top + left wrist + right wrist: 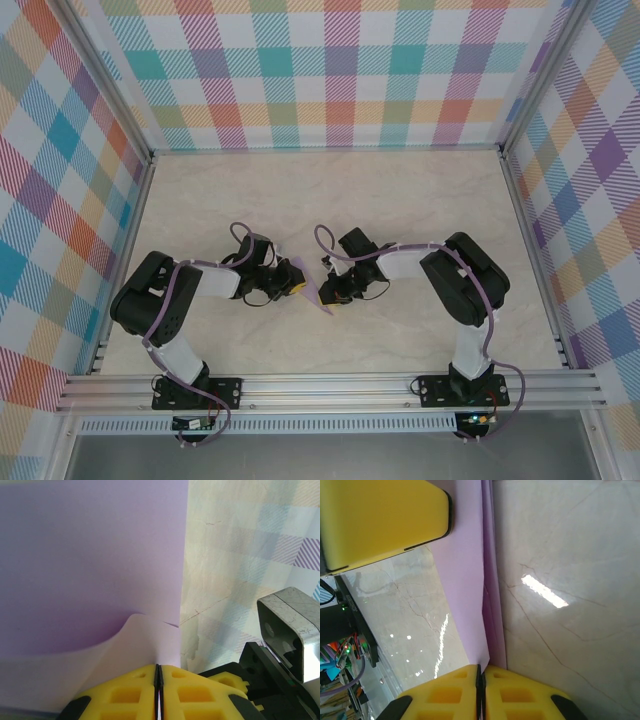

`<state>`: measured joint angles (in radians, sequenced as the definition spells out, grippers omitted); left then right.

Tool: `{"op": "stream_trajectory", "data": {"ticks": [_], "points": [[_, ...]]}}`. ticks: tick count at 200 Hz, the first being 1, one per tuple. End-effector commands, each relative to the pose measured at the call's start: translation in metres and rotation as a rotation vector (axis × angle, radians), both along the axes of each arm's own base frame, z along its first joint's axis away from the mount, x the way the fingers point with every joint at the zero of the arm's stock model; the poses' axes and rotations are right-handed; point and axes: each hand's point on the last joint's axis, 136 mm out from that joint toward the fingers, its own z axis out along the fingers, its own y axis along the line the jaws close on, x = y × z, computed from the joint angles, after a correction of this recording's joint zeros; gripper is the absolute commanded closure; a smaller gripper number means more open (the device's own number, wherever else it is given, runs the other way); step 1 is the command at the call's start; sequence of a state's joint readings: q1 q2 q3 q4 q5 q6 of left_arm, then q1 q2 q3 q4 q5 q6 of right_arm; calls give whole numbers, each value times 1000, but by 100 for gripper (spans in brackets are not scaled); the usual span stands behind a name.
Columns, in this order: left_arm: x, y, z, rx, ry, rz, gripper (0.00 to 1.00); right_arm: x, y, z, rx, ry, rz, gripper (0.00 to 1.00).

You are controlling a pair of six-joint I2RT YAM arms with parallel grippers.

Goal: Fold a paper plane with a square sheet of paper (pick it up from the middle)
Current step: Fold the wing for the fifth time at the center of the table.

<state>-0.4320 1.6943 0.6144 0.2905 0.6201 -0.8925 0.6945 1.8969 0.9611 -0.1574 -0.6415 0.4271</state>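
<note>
The lavender sheet of paper (pixel 320 296) hangs just above the table between my two grippers. My left gripper (pixel 158 666) is shut on its near edge, where the sheet (pixel 90 565) spreads out wide and a flap curls up by the fingertips. My right gripper (pixel 481 666) is shut on a corner of the paper (pixel 465 585), which shows two folded layers along a straight crease. From above, the left gripper (pixel 297 281) and right gripper (pixel 331 291) face each other almost tip to tip. Whether the folds form a paper plane I cannot tell.
The pale marble tabletop (pixel 330 190) stretches behind the arms, walled by checked panels (pixel 300 70). The right arm's wrist camera housing (pixel 290 630) sits close to my left gripper. A yellow finger of the left gripper (pixel 380 520) looms near the right one.
</note>
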Motion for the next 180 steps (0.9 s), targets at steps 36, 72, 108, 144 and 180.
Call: {"op": "stream_trajectory", "data": {"ticks": [36,72,108,144,180], "points": [[-6,0,-8,24,8,-23,90,-10,-13,16,-14,-19,16,82],[-6,0,-9,28,9,-22,90,-17,-17,6,-30,15,12,87],[-6,0,-9,28,11,-24,90,-20,-18,-12,-64,59,17,89],[-6,1,-11,35,15,-24,90,-11,-18,-1,-75,15,1,85],[-6,1,-10,35,15,-24,90,3,-23,33,-78,-111,-47,77]]}}
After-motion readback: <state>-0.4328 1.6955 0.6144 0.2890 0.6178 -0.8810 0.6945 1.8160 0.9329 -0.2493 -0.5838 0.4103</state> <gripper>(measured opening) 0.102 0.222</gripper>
